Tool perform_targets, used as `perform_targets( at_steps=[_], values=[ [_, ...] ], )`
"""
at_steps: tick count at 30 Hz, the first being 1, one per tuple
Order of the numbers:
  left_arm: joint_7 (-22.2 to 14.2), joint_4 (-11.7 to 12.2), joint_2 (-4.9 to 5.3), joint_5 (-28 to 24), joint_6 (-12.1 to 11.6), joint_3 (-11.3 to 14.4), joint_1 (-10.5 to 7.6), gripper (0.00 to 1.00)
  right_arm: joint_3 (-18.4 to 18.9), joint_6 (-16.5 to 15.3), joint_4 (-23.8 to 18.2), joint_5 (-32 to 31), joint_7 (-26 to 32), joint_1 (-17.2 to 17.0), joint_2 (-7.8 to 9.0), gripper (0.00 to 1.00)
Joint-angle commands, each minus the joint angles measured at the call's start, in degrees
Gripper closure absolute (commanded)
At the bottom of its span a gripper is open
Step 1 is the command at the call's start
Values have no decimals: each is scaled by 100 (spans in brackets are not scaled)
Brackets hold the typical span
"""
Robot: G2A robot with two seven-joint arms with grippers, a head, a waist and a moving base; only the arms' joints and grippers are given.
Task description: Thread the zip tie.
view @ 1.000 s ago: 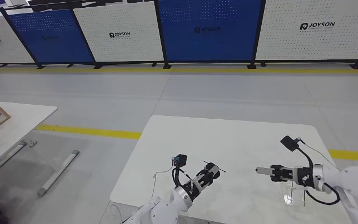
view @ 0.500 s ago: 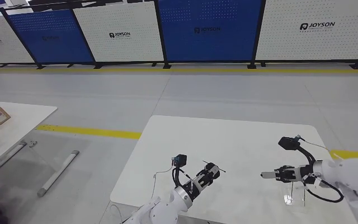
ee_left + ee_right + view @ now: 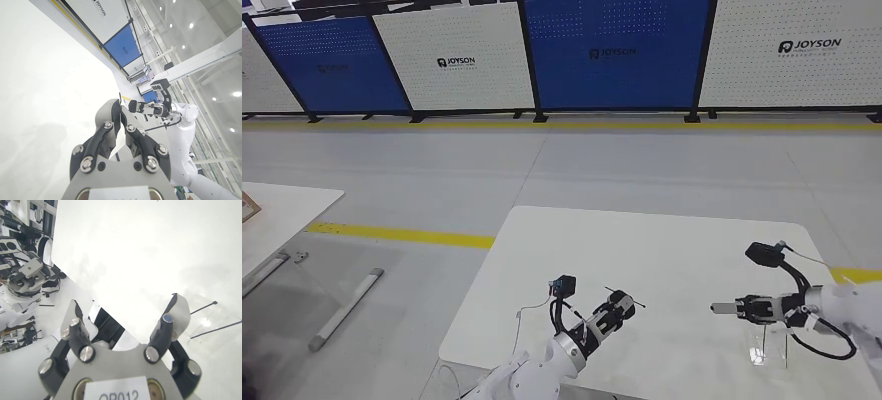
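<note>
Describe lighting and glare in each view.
Top view: the white rectangular table is evenly lit, no glare. Left wrist view: behind the left hand, shut on a thin black zip tie, the tabletop blows out to blank white; round ceiling lamps bloom. Right wrist view: the clear plastic holder glints.

zip tie (image 3: pixel 610 291) | black, thin | clamped between left fingers (image 3: pixel 114 113)

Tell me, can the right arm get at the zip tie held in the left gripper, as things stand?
Probably yes. The right gripper is open and points toward the left gripper, which is shut on the zip tie. Between them I see only bare table, nothing in the way.
</note>
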Motion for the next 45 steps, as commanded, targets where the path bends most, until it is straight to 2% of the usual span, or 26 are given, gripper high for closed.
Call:
perform_targets(
  at_steps=[1,7,19,22,25,30,32,43,45],
  values=[
    [0,0,0,0,0,0,0,100,150,42,-77,-64,52,-91,42,0],
    [0,0,0,0,0,0,0,100,736,392,-360,-146,28,-592,173,0],
    [0,0,0,0,0,0,0,100,736,392,-360,-146,28,-592,173,0],
    [0,0,0,0,0,0,0,100,693,502,-396,-378,-135,-669,181,0],
    [0,0,0,0,0,0,0,100,594,772,-514,-864,85,-635,215,0],
    [0,0,0,0,0,0,0,100,212,1025,-475,-1150,85,-477,243,0],
    [0,0,0,0,0,0,0,100,-7,935,-389,-1125,85,-407,271,0],
    [0,0,0,0,0,0,0,100,-7,935,-389,-1125,85,-407,271,0],
    [0,0,0,0,0,0,0,100,9,952,-346,-1175,-70,-461,272,0]
  ],
)
